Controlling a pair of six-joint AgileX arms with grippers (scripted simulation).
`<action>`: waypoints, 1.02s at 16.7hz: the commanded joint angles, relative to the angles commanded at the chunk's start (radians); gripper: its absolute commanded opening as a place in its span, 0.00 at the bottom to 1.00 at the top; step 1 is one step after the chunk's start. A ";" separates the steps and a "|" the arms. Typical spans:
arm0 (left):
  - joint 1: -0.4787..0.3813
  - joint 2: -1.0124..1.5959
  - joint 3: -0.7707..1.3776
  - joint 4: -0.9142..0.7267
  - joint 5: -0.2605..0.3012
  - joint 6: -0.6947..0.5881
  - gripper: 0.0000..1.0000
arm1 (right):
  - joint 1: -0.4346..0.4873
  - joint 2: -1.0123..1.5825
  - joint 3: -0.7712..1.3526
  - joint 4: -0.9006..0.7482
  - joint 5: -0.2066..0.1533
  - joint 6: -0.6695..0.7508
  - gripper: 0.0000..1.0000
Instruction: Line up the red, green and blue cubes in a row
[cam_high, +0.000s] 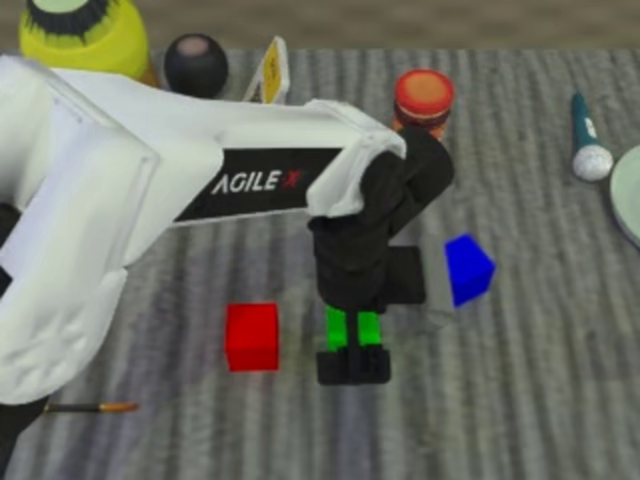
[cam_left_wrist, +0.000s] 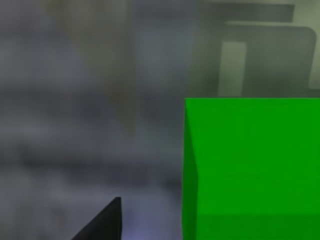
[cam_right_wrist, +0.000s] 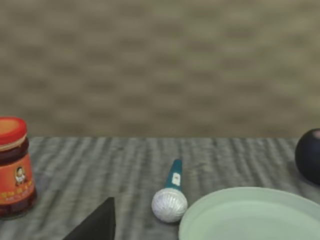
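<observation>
Placement step, I judge: left gripper (cam_high: 352, 366) pinches the small bright green cube (cam_high: 353, 327) between the plain red cube (cam_high: 251, 337) and deep blue cube (cam_high: 468, 268); next, lower it level with red

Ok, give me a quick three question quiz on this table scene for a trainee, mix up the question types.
1. True or false: the left claw is on the green cube.
2. Multiple choice: which cube lies nearest the red-lidded jar in the top view? A) red cube B) blue cube C) green cube
3. Fill in: the pale plate sits at the table's ____ edge in the top view, next to the microphone.

Key: 1 true: the claw straddles the green cube, between the red and blue ones. 2 B. 3 right.
</observation>
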 joint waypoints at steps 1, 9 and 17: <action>0.002 -0.001 0.000 0.000 0.000 0.000 1.00 | 0.000 0.000 0.000 0.000 0.000 0.000 1.00; 0.019 -0.070 0.144 -0.215 -0.002 -0.001 1.00 | 0.000 0.000 0.000 0.000 0.000 0.000 1.00; 0.033 -0.107 0.128 -0.216 -0.003 -0.015 1.00 | 0.011 0.029 0.029 -0.020 -0.002 -0.001 1.00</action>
